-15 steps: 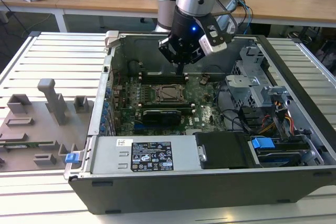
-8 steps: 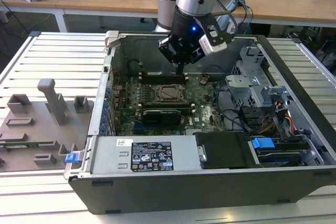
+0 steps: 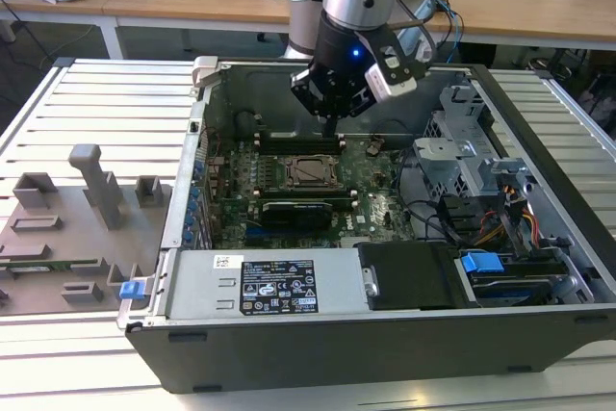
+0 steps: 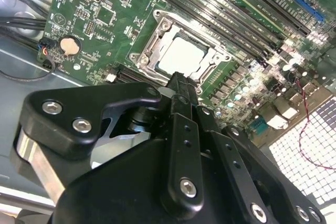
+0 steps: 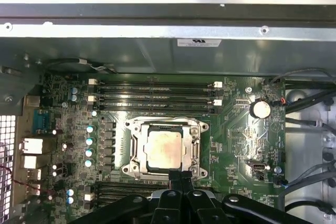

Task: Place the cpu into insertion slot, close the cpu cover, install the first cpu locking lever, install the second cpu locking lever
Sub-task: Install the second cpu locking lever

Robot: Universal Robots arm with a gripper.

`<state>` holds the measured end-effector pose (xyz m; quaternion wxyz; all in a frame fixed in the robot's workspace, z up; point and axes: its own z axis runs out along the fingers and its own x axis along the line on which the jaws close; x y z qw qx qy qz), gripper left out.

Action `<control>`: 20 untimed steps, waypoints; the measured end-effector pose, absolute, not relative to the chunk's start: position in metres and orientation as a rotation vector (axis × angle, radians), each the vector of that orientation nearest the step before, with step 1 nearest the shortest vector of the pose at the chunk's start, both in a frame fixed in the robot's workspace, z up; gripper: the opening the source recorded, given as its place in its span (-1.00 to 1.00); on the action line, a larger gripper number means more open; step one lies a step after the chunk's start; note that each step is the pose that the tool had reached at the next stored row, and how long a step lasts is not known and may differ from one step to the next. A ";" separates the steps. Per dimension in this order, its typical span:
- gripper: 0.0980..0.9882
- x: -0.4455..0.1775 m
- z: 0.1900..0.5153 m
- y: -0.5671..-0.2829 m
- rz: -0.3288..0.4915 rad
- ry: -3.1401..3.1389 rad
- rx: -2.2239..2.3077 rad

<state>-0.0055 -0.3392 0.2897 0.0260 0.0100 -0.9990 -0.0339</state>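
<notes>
Inside the computer case [image 3: 539, 141], the gripper [image 4: 181, 80] hides part of the insertion slot's [image 5: 164, 148] edge from the wrist cameras.

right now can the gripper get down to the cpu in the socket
Probably yes. The gripper hangs just above the edge of the insertion slot, and the cpu sits in it with its top bare. Nothing stands between them; the case is open on top.

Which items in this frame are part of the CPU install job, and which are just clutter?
Job items:
cpu, seated in the insertion slot
cpu cover, framing the chip
tool, hovering beside the socket

Just about:
grey fixture tray outside the case
blue clip
round coin battery
</notes>
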 end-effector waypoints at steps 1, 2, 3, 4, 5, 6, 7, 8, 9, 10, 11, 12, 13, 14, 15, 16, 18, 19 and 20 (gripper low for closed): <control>-0.98 -0.005 0.290 -0.341 -0.105 -3.088 0.031; -0.98 -0.005 0.290 -0.342 -0.105 -3.088 0.031; -0.98 -0.005 0.290 -0.344 -0.105 -3.088 0.031; -0.98 -0.005 0.290 -0.345 -0.105 -3.088 0.031; -0.98 -0.006 0.290 -0.347 -0.105 -3.088 0.031; -0.98 -0.006 0.290 -0.350 -0.105 -3.088 0.031; -0.98 -0.005 0.290 -0.354 -0.105 -3.088 0.031; -0.98 -0.006 0.290 -0.357 -0.105 -3.088 0.031; -0.98 -0.006 0.290 -0.358 -0.105 -3.088 0.031; -0.98 -0.005 0.290 -0.360 -0.105 -3.088 0.031; -0.98 -0.005 0.290 -0.362 -0.105 -3.088 0.031; -0.98 -0.005 0.290 -0.364 -0.105 -3.088 0.031; -0.98 -0.006 0.290 -0.366 -0.105 -3.088 0.031; -0.98 -0.005 0.290 -0.369 -0.105 -3.088 0.031; -0.98 -0.005 0.290 -0.371 -0.105 -3.088 0.031; -0.98 -0.005 0.289 -0.373 -0.105 -3.088 0.031; -0.98 -0.006 0.289 -0.375 -0.105 -3.088 0.031; -0.98 -0.005 0.289 -0.378 -0.106 -3.088 0.031; -0.98 -0.006 0.288 -0.381 -0.112 -3.088 0.031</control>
